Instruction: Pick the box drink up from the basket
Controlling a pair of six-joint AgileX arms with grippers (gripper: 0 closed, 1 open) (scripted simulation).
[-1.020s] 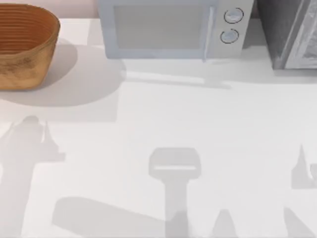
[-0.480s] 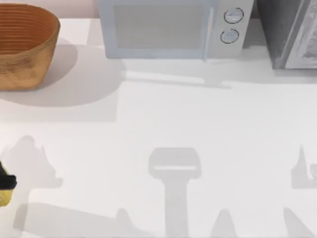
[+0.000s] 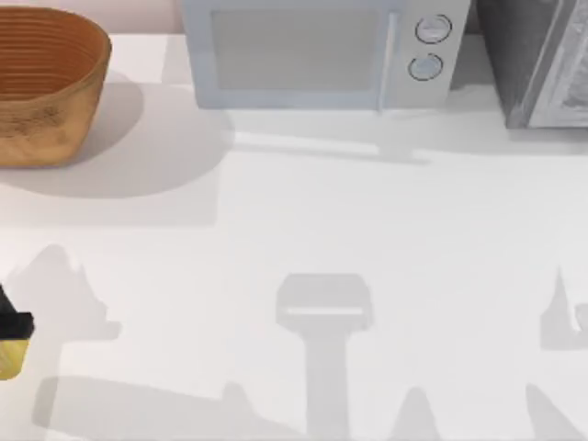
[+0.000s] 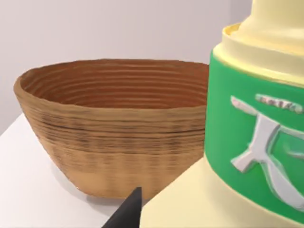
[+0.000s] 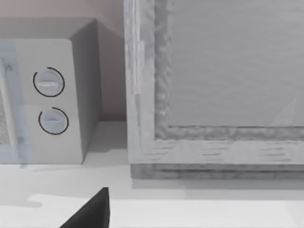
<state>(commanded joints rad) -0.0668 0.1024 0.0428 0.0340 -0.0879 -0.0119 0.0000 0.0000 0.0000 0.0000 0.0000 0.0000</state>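
Left gripper [image 3: 11, 338]: at the table's near left edge, fingers clamped on the box drink [image 4: 247, 142]. Right arm: parked at the right side.

Basket [image 3: 41, 83] on the worktop [image 3: 367, 230] left of the microwave [image 3: 317, 55], box drink [image 3: 9, 356] well in front of the basket, outside it, cabinet [image 3: 537, 60] right of the microwave

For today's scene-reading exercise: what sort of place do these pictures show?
Probably a simulated kitchen counter: a white table with a microwave with two dials at the back, a wicker basket, and a box drink.
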